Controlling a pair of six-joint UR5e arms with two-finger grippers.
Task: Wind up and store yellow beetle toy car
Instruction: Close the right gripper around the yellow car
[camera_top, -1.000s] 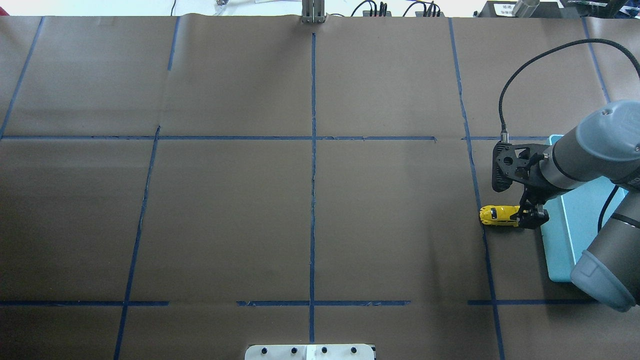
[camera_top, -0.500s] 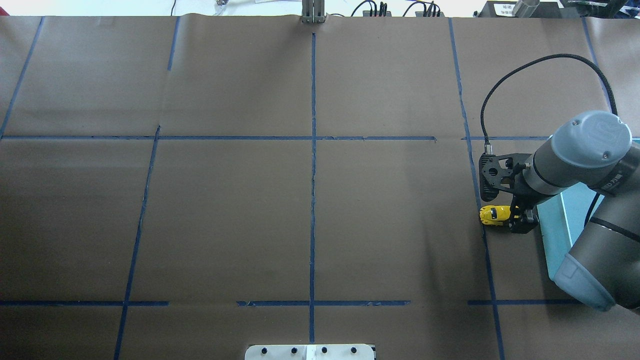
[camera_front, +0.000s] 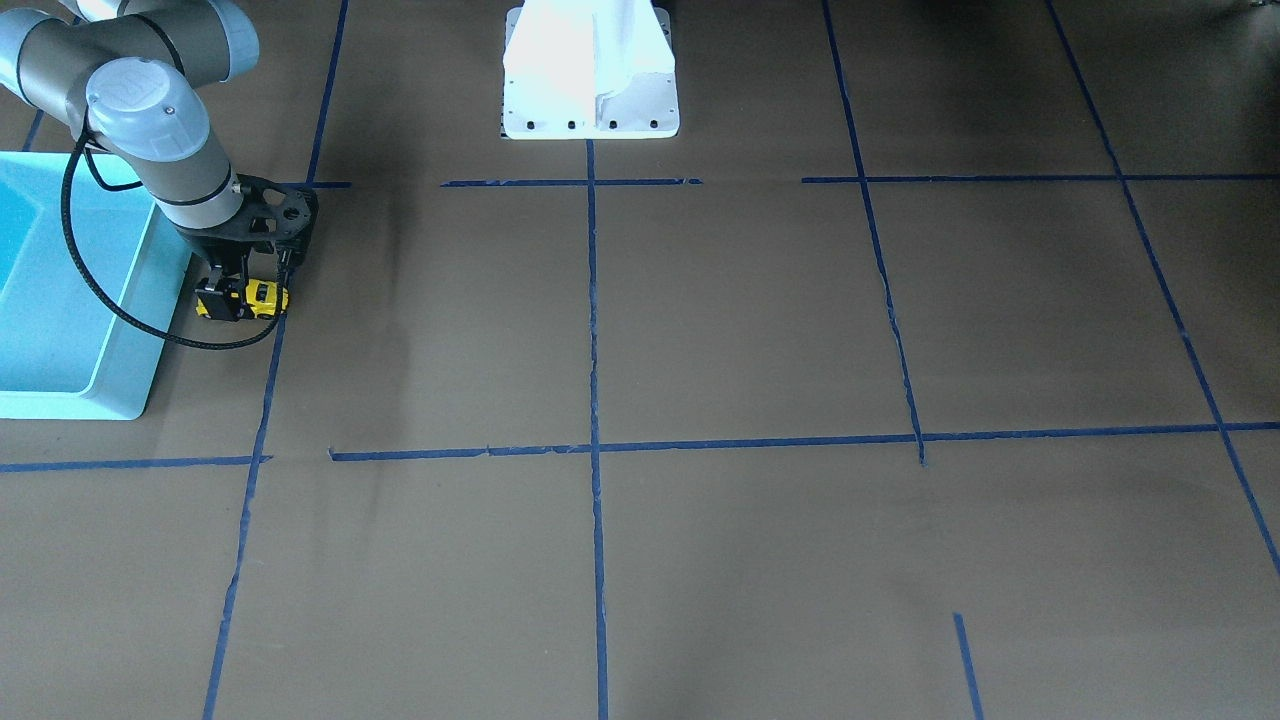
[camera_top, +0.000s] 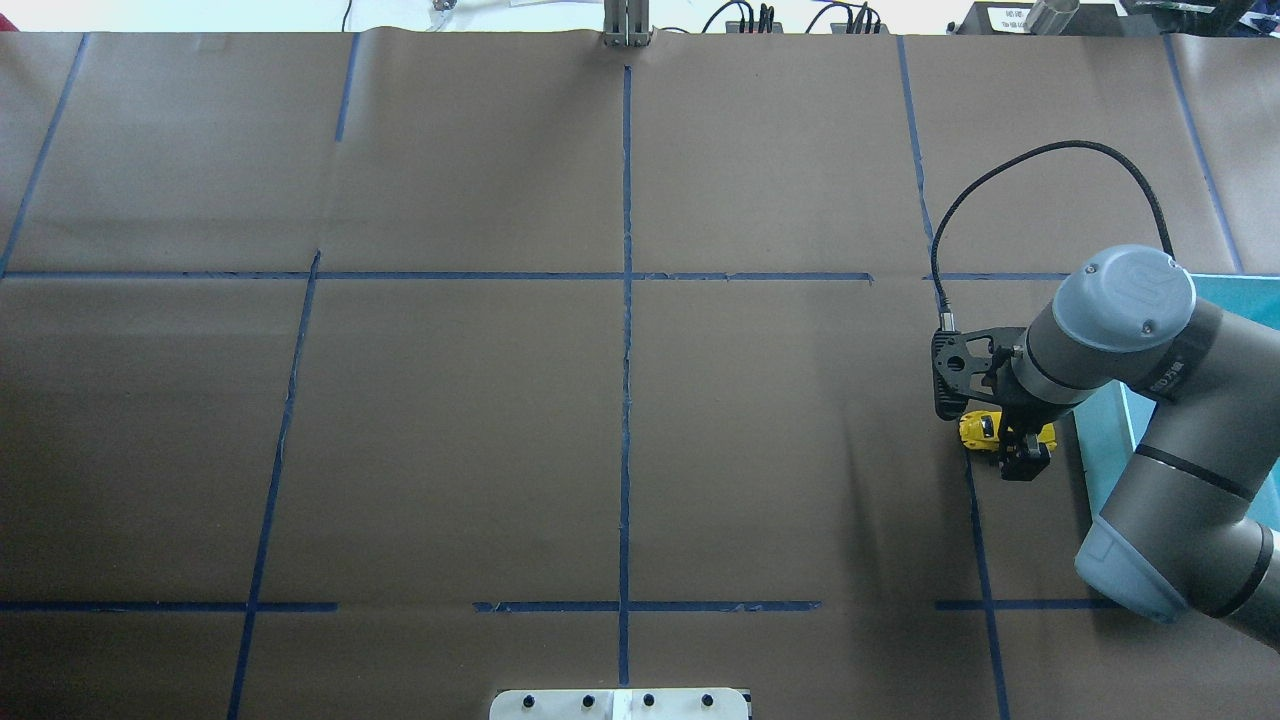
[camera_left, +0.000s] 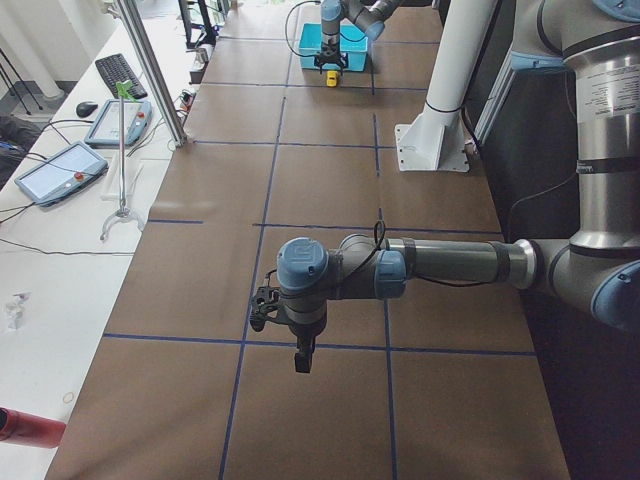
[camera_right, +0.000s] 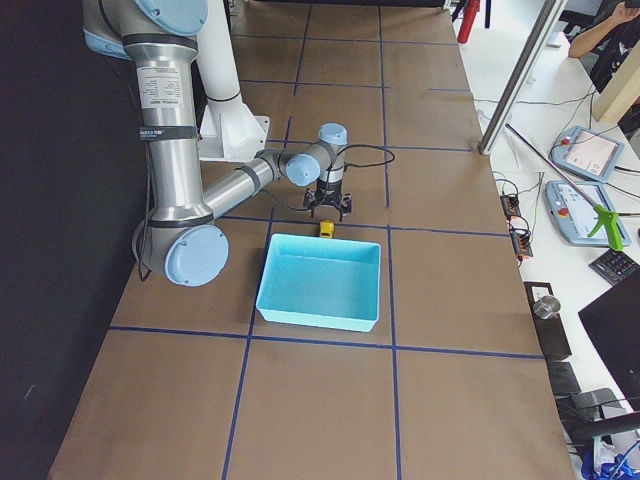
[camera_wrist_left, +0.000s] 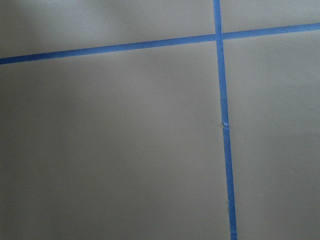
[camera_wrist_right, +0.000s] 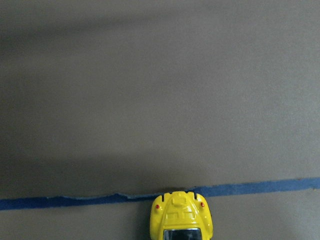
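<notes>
The car (camera_wrist_right: 181, 222) sits closest to the right wrist camera, low at 6 o'clock in that view. Its rounded end with two red dots just touches a blue tape line (camera_wrist_right: 260, 188), and no fingers show there.

From overhead, the car stands on the table (camera_top: 450, 430) toward 3 o'clock. The right gripper (camera_top: 1018, 443) is coming down above the half of it nearer the bin (camera_top: 1098, 455), which lies just beside at the car's 3 o'clock. One finger hangs above the car's 6 o'clock flank and the other is hidden under the wrist. The fingers are set wide open above the body, and the pads do not yet press on it.

Several things could go wrong from here:
- A hold this far off-centre on a rounded, glossy shell could let the car pivot or squirt out.
- Too little downward press would make the wheels skid instead of winding.
- A drag toward 3 o'clock would soon meet the bin wall.
- A wound car that slips free would probably run off across the table.

The front view shows yellow on both sides of the near finger, which the overhead view half covers. The right side view alone shows the whole bin, with the car outside its wall.

Farthest off, only the left side view shows the left gripper (camera_left: 302, 362), hanging over bare table well apart from the car. Its finger state cannot be told.
</notes>
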